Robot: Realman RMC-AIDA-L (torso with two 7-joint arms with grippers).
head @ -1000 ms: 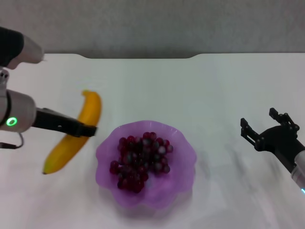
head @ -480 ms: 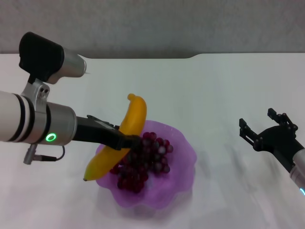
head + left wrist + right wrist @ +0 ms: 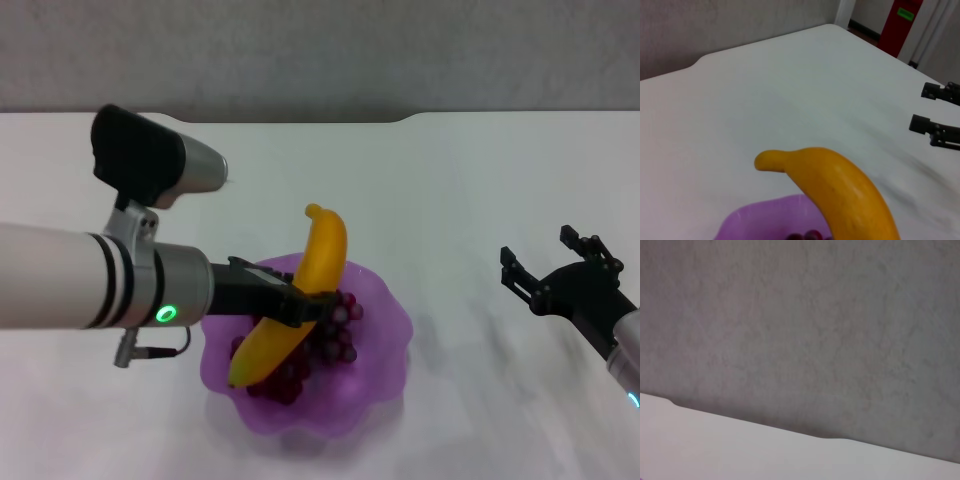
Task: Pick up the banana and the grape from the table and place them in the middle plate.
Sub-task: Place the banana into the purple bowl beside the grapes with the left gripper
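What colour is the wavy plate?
Translucent purple; the middle plate shows best in the head view.

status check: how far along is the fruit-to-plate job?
Done: the grape bunch already lies in the purple plate. In hand: the left pincer is shut on the banana, holding it above the plate over the grapes. Left: lower and release the banana into the plate. The right pincer hangs open over the table at the right, idle.

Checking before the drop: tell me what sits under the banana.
Under the banana, held by the left gripper, lie the grapes in the purple plate. The banana and gripper cover part of the bunch.
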